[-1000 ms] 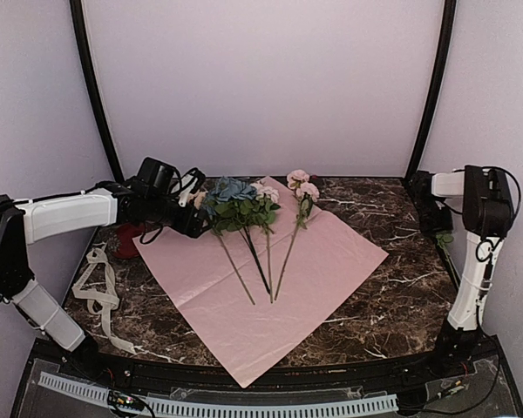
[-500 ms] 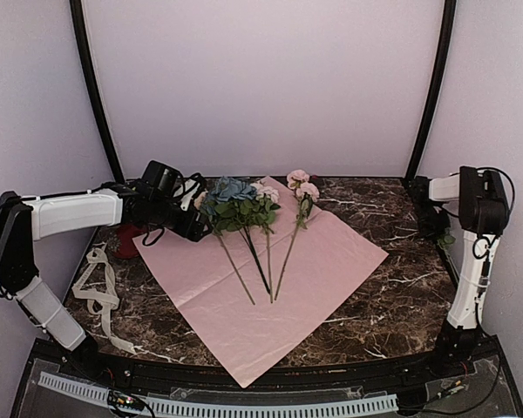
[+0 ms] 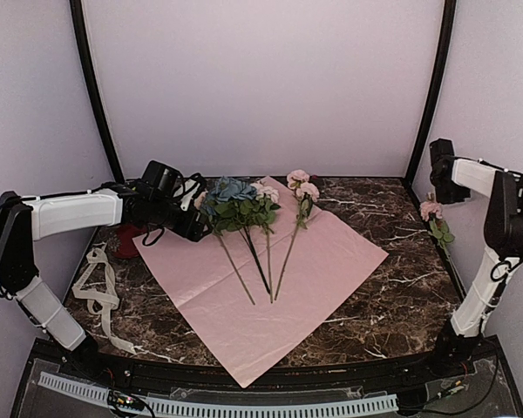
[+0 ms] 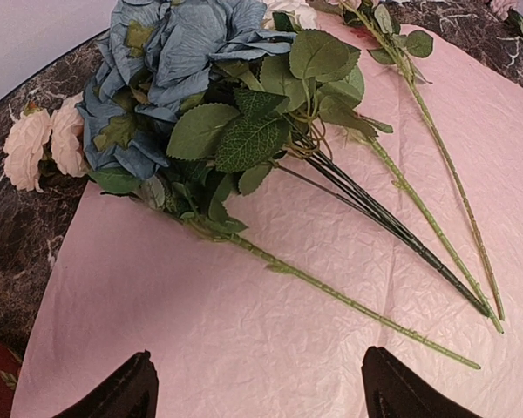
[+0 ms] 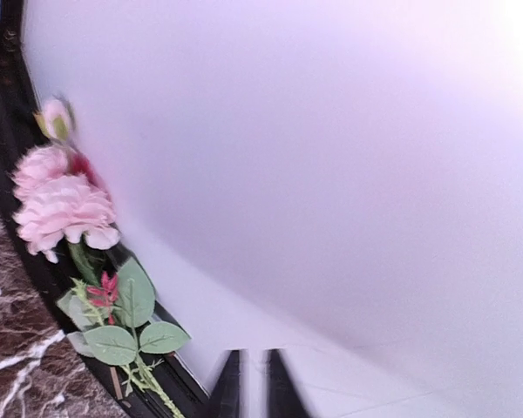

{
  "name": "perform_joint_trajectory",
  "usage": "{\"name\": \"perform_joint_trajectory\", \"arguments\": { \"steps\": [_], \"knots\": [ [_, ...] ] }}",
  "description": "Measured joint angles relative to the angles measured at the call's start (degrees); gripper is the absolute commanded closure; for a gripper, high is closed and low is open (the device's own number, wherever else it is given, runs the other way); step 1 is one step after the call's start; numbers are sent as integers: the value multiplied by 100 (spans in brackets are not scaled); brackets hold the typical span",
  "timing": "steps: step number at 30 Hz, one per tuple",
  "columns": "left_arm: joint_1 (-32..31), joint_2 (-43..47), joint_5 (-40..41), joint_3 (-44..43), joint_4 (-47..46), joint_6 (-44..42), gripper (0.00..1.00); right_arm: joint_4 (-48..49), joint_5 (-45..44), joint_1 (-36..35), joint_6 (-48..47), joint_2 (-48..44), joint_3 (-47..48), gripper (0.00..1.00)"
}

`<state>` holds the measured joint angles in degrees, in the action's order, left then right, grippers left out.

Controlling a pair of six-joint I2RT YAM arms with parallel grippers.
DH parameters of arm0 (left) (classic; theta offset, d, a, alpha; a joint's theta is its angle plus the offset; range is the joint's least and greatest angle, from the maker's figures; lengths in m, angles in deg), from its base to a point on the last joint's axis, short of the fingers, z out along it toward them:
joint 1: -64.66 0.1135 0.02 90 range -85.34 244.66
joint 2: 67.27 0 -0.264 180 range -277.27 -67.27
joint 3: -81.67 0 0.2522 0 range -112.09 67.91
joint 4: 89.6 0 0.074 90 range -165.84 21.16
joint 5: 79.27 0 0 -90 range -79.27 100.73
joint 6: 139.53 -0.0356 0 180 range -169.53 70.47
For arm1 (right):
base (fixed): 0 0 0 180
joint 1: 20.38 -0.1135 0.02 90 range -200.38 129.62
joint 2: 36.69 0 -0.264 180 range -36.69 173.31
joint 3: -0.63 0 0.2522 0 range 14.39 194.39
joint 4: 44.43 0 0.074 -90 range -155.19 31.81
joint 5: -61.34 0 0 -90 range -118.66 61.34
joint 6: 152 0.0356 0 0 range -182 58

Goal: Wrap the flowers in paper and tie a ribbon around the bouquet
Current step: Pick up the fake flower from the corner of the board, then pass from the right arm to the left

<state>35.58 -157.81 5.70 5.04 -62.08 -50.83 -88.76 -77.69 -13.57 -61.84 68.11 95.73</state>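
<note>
Four or so stems of flowers (image 3: 244, 213) lie fanned on the paper (image 3: 331, 261), heads toward 12 o'clock, cut ends converging toward 6; exact count unclear where the leaves overlap; paper spread flat on the counter (image 3: 401, 287), pink face up, one corner pointing to 6 o'clock; one stray pink rose (image 3: 432, 212) off the sheet at the counter's 3 o'clock edge; ribbon (image 3: 94, 280) in a loose heap at 9 o'clock, off the paper, untouched; left claw (image 4: 260, 387) spread wide, holding nothing, low over the sheet's 10 o'clock edge, just beside the blue bloom (image 4: 170, 61); right claw (image 5: 254, 379) pinched nearly together, nothing visible between its fingers, raised above the 3 o'clock edge, the stray rose near but apart. Step in hand, by judgement: gathering flowers onto the paper; wrapping not yet begun. Next move likely calls for the right claw to part, descend on the stray stem and carry it toward 9 o'clock onto the sheet.
</note>
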Motion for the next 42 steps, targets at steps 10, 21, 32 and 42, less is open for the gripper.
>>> {"name": "perform_joint_trajectory", "arguments": {
  "steps": [10, 21, 32, 42],
  "knots": [
    [0, 0, 0, 0, 7, -2, 17, 9, 1364, 9, -37, 726, 243, 29],
    [0, -31, 79, 0, 9, -83, 17, -136, 1134, 76, -308, 2503, 1766, 27],
    [0, -203, 118, -48, 24, -114, 17, -52, 855, 142, -695, 3187, 2184, 92],
    [0, -258, 114, -90, 39, -116, 17, 560, 557, 24, -1040, 2343, 1412, 100]
  ]
}}
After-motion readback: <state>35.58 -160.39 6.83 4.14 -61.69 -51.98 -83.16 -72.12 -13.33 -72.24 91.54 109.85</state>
